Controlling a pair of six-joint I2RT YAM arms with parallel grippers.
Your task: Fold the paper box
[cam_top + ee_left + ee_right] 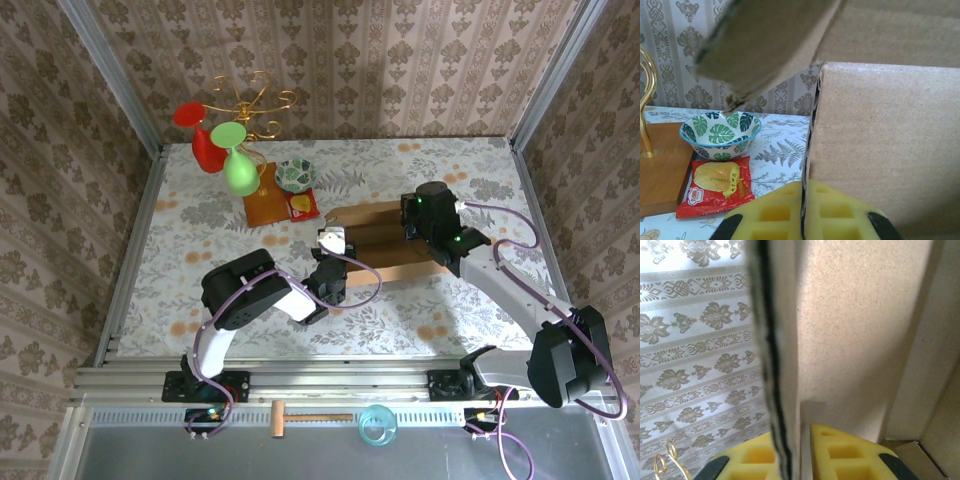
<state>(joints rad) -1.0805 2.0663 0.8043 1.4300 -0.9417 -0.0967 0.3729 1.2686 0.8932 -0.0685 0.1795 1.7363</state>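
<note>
Upper left of the overhead view: a gold wire stand [252, 100] on a square wooden base [266, 208], with a red goblet [205, 145] and a green goblet [239, 170] hanging foot-up on it. Just right of the base: a bowl with a green leaf pattern [296, 175]. Directly below it, a red snack packet [303, 206] lies flat, just beside the base. All rest on a floral tablecloth [200, 220]. Bottom of frame, on the grey ledge: a wooden mallet [300, 417] and, to its right, a round clear-blue object [377, 425]. Patterned wallpaper [350, 60] lines the walls.

Lab booth — wallpaper panels [340, 60], aluminium rail [330, 380]
</note>
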